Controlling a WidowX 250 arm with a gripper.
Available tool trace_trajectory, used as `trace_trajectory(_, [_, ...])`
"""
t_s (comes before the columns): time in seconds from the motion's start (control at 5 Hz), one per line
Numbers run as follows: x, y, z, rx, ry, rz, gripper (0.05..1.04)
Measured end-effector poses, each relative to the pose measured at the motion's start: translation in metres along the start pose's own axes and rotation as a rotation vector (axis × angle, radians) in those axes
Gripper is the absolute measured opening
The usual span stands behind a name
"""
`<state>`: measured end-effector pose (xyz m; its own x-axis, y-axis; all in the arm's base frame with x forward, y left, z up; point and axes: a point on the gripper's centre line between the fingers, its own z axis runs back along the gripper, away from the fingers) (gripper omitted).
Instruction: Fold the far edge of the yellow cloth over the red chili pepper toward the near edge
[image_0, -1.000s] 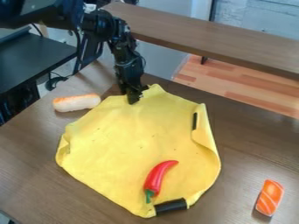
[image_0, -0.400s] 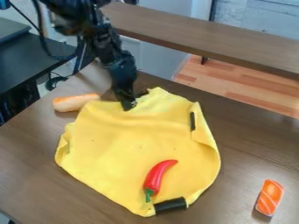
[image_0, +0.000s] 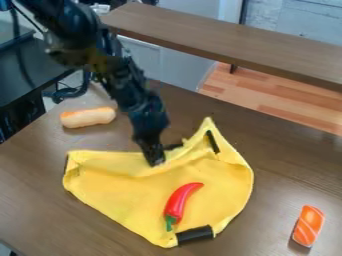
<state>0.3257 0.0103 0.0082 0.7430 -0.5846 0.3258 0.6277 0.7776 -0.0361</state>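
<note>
Cloth: yellow cloth (image_0: 127, 190) spread on the bench (image_0: 280, 170), far part drawn into a flap and creases, near part mostly flat. One corner stands up as a peak to the right of the arm (image_0: 130, 90).
Fingers: the gripper's fingers (image_0: 155, 158) appear clenched on the flap of the yellow cloth, judging by the creases that gather at the tips. They point down at a slant.
Fold: the step in hand appears to be drawing the far side of the cloth over toward the near side. The fold seems partial; the near half lies uncovered.
Next move: likely calls for a firm pinch and a low, level path toward the near edge, then release once the flap lies flat. Creases at the peak may need smoothing.
Cloth position: directly at and beneath the fingertips, extending to both sides and toward the camera.
Pepper: red pepper (image_0: 179, 202) rests on the near half, apart from the fingers, stem toward the black strip (image_0: 195, 235) at the near edge. A longer fold could cover or shift it.
Surroundings: bread-like piece (image_0: 88, 117) beyond the cloth at image left; orange striped piece (image_0: 308, 226) at image right. Both rest on the bench, apart from the cloth.
</note>
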Motion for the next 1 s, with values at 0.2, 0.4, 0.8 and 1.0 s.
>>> trace_trajectory(0.2, [-0.01, -0.034, -0.003, -0.01, 0.026, -0.053, 0.069])
trace_trajectory(0.4, [-0.017, -0.056, 0.002, -0.006, 0.016, -0.08, 0.069])
trace_trajectory(0.8, [-0.017, -0.085, 0.006, 0.029, -0.002, -0.168, 0.098])
trace_trajectory(1.0, [-0.014, -0.091, 0.002, 0.054, 0.008, -0.198, 0.26])
